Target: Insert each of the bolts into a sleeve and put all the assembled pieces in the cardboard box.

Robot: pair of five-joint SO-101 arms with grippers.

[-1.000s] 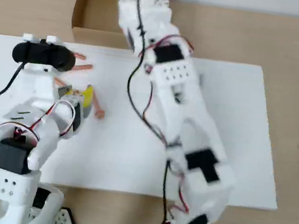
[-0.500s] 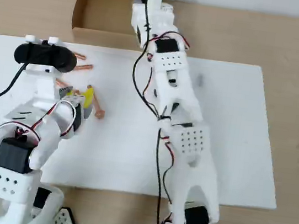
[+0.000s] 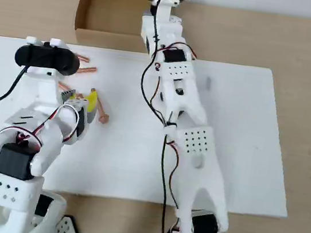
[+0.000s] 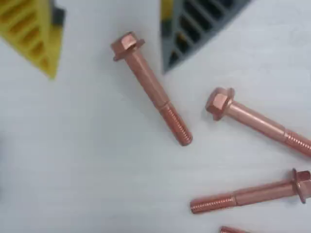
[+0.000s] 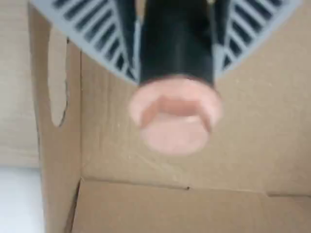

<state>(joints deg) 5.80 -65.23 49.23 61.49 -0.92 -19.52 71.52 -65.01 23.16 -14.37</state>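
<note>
Holding sleeved bolt (image 5: 176,114) over cardboard box (image 5: 272,145): right end effector (image 5: 176,34) | left end effector (image 4: 107,68) wide above bolts (image 4: 151,90)

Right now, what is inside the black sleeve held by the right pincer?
A copper bolt: its head pokes out of the black sleeve, which the right pincer holds over the cardboard box. The sleeve covers the shank.
</note>
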